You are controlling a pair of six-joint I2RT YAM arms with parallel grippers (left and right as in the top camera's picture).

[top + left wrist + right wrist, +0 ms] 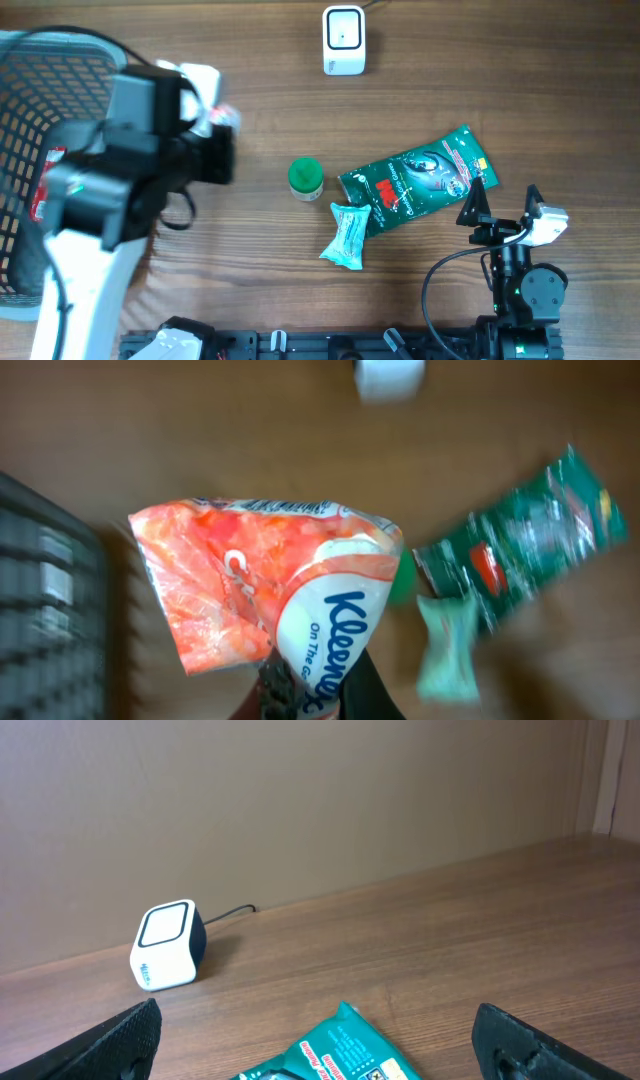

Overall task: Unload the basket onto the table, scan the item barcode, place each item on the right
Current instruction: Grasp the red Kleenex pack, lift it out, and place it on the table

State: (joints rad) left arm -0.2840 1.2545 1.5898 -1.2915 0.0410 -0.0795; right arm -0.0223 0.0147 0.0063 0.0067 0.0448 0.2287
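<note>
above the table (200, 420), left pincer (305, 695) clamps a crinkled orange-white kleenex pack (250, 575); right pincer (315, 1020) gapes open.

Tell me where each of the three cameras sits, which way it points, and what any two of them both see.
Overhead: above the table, looking straight down on the basket and scanner; the left gripper and right gripper both show.
Left wrist: on the lifted left arm, looking down past the Kleenex pack it is shut on; finger bases show at the bottom.
Right wrist: low over the table, facing level toward the scanner and wall; its open fingers fill the lower corners.
Shared: all three see the scanner and the green packet.
</note>
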